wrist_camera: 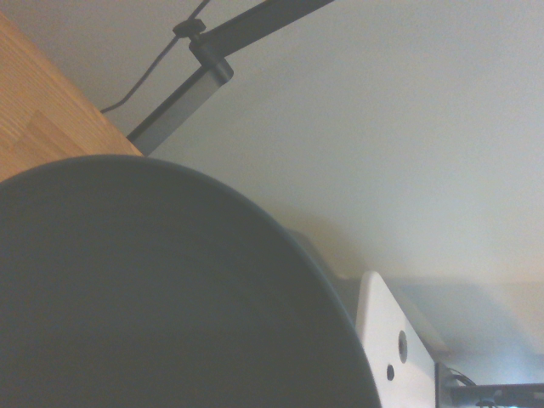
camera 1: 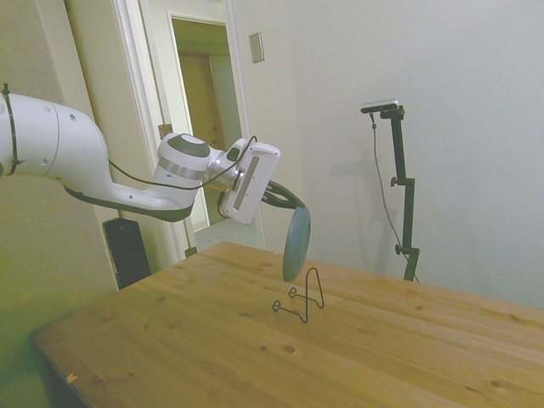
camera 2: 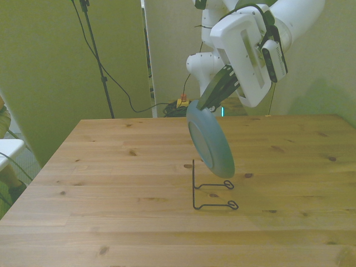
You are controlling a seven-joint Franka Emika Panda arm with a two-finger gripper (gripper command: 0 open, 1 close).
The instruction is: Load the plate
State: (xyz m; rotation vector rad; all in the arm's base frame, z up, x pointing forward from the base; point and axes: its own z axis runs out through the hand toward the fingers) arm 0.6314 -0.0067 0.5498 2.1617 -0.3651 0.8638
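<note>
The dark green plate (camera 1: 297, 243) hangs on edge, nearly upright, above the table. My gripper (camera 1: 291, 204) is shut on the plate's upper rim. In the front view the plate (camera 2: 210, 140) tilts with its lower edge just above the small black wire stand (camera 2: 211, 192), and the gripper (camera 2: 204, 105) holds it from above. The wire stand (camera 1: 301, 297) sits on the wood right under the plate's lower edge; no contact between them shows. Up close, the plate (wrist_camera: 153, 297) fills the lower left of the wrist view.
The wooden table (camera 1: 212, 340) stretches wide around the stand. A doorway (camera 1: 204, 127) and wall lie behind the arm. Cables (camera 2: 117, 83) hang beyond the table's far edge.
</note>
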